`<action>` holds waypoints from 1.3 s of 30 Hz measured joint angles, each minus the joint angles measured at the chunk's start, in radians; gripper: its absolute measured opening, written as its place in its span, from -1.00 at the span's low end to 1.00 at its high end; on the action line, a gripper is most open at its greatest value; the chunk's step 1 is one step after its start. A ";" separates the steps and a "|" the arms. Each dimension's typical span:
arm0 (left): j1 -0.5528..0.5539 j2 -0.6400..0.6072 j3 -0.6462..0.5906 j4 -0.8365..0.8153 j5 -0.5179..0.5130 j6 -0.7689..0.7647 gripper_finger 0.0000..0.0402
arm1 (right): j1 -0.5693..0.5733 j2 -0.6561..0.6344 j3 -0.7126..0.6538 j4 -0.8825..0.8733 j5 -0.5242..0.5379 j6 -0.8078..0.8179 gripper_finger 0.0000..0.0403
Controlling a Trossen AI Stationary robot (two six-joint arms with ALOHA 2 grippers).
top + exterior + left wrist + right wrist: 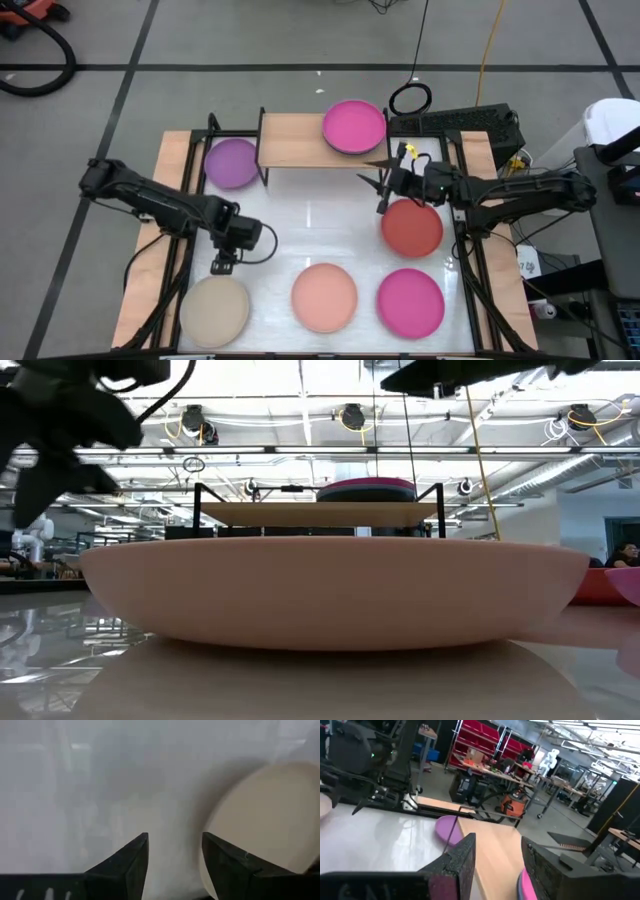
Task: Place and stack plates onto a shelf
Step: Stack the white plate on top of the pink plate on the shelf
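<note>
On the table's left, the left gripper hovers with fingers parted just above the beige plate. Rightward, a magenta plate sits on the shelf; the right gripper, fingers parted, hangs nearby.

Grey floor with dark seams; red shelving; cluttered workbench; ceiling strip lights.

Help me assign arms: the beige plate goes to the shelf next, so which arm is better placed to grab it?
Left. The left gripper hangs open just above the beige plate. The right gripper is across the table by the shelf.
</note>
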 joint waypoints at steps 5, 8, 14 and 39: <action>-0.046 0.028 -0.060 0.085 0.051 -0.033 -0.06 | 0.013 -0.013 -0.026 0.057 0.001 -0.032 -0.31; -0.074 0.027 -0.090 0.168 0.058 -0.058 -0.06 | 0.013 -0.025 -0.027 0.065 0.001 -0.026 -0.31; -0.131 0.027 -0.138 0.300 0.069 -0.111 -0.06 | 0.013 -0.039 -0.027 0.056 0.001 -0.011 -0.31; -0.190 0.020 -0.263 0.553 0.118 -0.240 -0.94 | 0.072 -0.151 -0.027 0.087 0.001 0.037 -0.31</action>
